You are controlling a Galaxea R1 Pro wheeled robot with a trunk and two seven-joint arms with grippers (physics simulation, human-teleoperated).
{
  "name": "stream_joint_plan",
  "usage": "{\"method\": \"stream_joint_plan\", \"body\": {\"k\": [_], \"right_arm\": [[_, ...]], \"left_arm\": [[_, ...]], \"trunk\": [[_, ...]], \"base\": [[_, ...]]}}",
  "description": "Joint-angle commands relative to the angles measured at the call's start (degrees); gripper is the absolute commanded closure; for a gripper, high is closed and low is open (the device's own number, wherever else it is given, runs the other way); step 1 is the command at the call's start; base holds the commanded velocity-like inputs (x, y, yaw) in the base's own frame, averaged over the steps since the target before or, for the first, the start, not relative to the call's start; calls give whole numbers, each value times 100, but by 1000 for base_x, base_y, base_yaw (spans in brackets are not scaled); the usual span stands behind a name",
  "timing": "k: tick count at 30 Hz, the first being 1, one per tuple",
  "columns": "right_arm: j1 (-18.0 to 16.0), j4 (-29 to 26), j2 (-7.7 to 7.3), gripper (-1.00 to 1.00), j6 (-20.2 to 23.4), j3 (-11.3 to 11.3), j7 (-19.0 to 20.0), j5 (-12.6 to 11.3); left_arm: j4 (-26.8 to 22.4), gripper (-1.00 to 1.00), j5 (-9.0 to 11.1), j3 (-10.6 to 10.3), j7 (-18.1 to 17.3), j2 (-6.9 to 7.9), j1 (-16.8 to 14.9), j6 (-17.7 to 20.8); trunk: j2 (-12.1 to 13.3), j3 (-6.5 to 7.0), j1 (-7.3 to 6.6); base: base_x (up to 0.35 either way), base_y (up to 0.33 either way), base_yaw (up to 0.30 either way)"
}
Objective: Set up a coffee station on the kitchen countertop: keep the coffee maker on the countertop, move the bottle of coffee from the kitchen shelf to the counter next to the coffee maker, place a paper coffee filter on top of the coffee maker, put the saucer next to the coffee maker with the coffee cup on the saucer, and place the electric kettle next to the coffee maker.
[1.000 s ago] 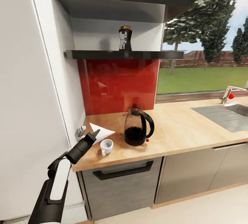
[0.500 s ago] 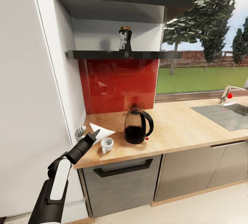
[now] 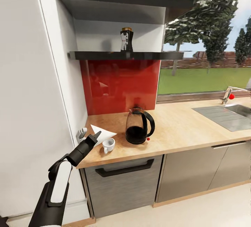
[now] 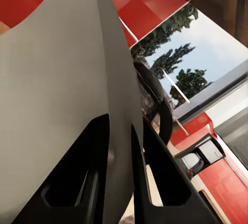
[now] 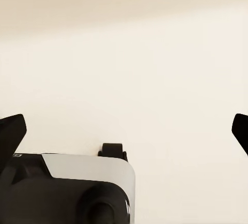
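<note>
Shrinking slightly in our head view since a second ago, the whole kitchen signals that our camera and base have moved, not the objects; our left arm keeps the same pose against the frame.

From the head view, we carry the paper coffee filter (image 3: 101, 133), a white cone pinched at its edge in our left gripper (image 3: 96, 137), held out over the near-left corner of the countertop (image 3: 184, 129) so that it rides clear of everything while we travel; just beside it the coffee cup (image 3: 108, 145) stands upright near the counter's front edge; the electric kettle (image 3: 139, 126) stands a little further along, before the red backsplash (image 3: 118, 84); the bottle of coffee (image 3: 126, 39) waits on the kitchen shelf (image 3: 125, 55) above, not yet brought down; we cannot make out a coffee maker or a saucer, though a small pale object (image 3: 81, 133) at the wall may belong to one of them; the sink (image 3: 228, 115) lies well apart.

From the left wrist view, our black fingers (image 4: 155, 177) close narrowly on the grey sheet of the filter (image 4: 62, 95), which hides most of the scene; the kettle (image 4: 154, 105) shows behind it.

From the right wrist view, our right gripper (image 5: 126, 131) hangs with its jaws spread wide and empty over pale floor (image 5: 129, 53), kept free, we judge, for the next pick.
</note>
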Motion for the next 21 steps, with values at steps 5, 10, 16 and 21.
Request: {"method": "stream_joint_plan", "body": {"k": [5,10,16,21], "right_arm": [[-4,4,-1,-100,-17,0,-3,18],[-4,4,-1,-100,-17,0,-1,18],[-4,4,-1,-100,-17,0,1,18],[-4,4,-1,-100,-17,0,2,18]], "left_arm": [[-4,100,9,16,-4,-7,-6,43],[-4,100,9,17,-4,-7,-6,43],[-5,100,9,17,-4,-7,-6,43],[-5,100,9,17,-4,-7,-6,43]], "trunk": [[-5,-7,-2],[-5,-7,-2],[-5,-7,-2],[-5,-7,-2]], "base": [[-116,0,0],[-26,0,0],[-5,0,0],[0,0,0]]}}
